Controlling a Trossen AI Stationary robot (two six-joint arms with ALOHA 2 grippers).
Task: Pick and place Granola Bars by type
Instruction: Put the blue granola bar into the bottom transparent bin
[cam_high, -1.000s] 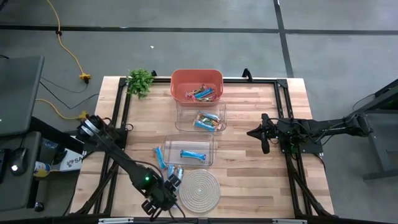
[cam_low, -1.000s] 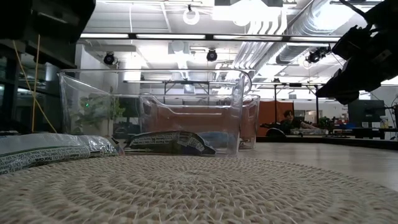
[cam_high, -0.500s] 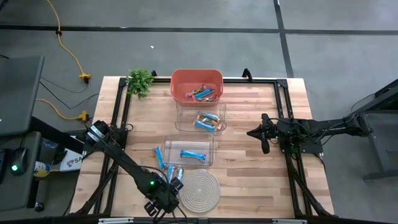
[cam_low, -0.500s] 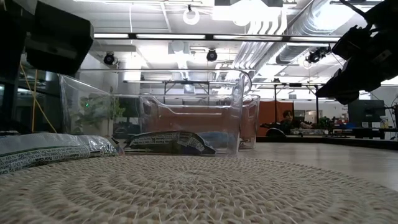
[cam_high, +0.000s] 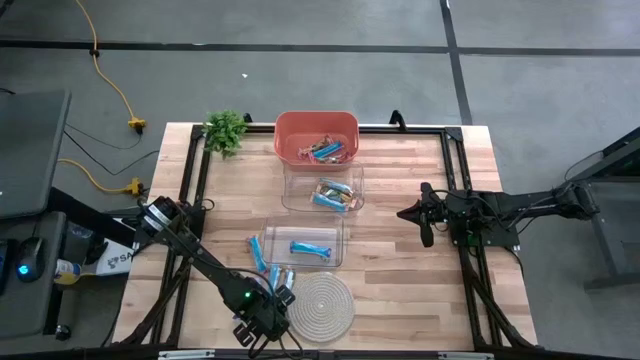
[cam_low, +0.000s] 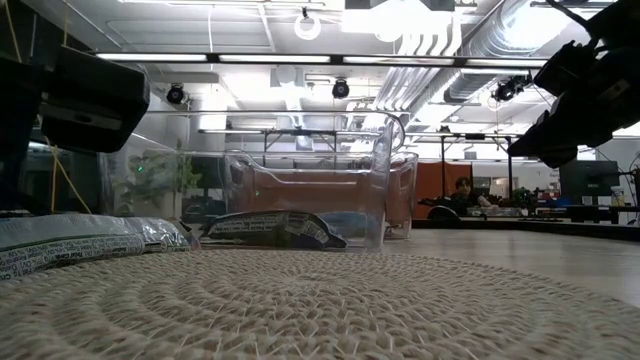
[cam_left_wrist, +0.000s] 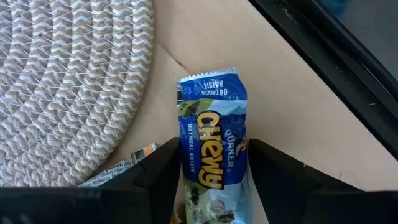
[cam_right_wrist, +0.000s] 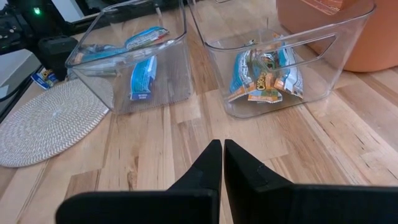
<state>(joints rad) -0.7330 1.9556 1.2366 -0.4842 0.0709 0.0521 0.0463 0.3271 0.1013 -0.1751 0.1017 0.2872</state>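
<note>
**Left claw straddles a blue Chewy bar beside the coaster**

The left claw (cam_left_wrist: 211, 177) is low over the front of the desk (cam_high: 400, 270), its fingers (cam_left_wrist: 158, 168) apart with a blue Quaker Chewy bar (cam_left_wrist: 213, 149) lying between them. Whether the fingers touch the wrapper cannot be told. The bar lies flat on the wood, its long axis running straight out from the claw, the crimped end pointing away from it. It sits just beside the rim of the round woven coaster (cam_left_wrist: 68, 81). A second wrapper (cam_left_wrist: 121, 171) peeks out at the coaster's edge, next to one finger.

From above, the left arm (cam_high: 195, 255) reaches diagonally from the desk's left side toward the front, its wrist bent down at the loose blue bars (cam_high: 275, 277) left of the coaster.

One blue bar (cam_high: 312, 247) lies lengthwise in the near clear bin (cam_high: 302, 242). The far clear bin (cam_high: 323, 188) holds mixed blue and tan wrappers, standing tilted against each other. The orange bin (cam_high: 316, 137) at the back holds multicoloured ones.

The right claw (cam_right_wrist: 222, 151) hangs above the desk's right side, fingers pressed together on nothing, pointing toward the two clear bins.
</note>
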